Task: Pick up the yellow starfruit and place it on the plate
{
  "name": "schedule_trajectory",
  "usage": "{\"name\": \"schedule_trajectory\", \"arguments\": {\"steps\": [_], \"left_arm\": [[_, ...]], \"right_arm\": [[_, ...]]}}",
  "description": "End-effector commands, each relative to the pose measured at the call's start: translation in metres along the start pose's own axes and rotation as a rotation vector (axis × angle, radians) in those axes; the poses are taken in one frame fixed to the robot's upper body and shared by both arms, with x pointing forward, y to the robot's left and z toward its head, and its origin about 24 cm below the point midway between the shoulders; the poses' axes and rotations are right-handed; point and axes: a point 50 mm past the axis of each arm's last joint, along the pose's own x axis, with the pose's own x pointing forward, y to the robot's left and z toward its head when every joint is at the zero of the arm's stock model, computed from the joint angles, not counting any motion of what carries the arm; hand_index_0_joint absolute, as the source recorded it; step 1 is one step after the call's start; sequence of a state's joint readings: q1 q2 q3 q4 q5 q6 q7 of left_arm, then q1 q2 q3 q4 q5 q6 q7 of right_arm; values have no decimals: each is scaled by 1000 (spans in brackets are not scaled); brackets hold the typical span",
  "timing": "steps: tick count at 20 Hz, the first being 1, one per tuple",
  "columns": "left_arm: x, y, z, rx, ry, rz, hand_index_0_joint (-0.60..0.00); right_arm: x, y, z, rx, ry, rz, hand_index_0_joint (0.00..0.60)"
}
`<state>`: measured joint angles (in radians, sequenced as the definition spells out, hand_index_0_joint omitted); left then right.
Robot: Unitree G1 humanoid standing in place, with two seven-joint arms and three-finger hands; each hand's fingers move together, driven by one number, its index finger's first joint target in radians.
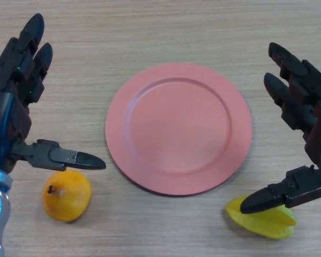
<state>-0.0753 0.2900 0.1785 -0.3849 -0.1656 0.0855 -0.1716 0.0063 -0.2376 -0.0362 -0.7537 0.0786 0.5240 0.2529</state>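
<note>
Starfruit [267, 220] near right on the surface [166, 32], off the plate [178, 127].
I see the right robot hand [310, 139] spread above it, thumb over the fruit; left robot hand [16, 107] spread above an orange fruit [66, 196].

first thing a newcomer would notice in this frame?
The big pink plate at the table's centre, nothing on it. Then the two black hands flanking it, fingers spread: the left hand above an orange fruit, the right hand with its thumb over the yellow starfruit at lower right.
</note>
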Motion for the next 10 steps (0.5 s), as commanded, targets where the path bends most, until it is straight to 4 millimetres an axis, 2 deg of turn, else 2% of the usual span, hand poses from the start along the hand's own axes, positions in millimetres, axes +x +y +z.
{"name": "schedule_trajectory", "arguments": {"steps": [1, 6, 10], "left_arm": [[-1, 17, 32, 91, -192, 45, 0], [0, 16, 32, 91, -179, 28, 0], [1, 14, 29, 87, -172, 24, 0]], "right_arm": [[-4, -5, 27, -35, -172, -39, 0], [-6, -6, 26, -62, -172, -51, 0], [-12, -1, 17, -70, -150, -51, 0]]}}
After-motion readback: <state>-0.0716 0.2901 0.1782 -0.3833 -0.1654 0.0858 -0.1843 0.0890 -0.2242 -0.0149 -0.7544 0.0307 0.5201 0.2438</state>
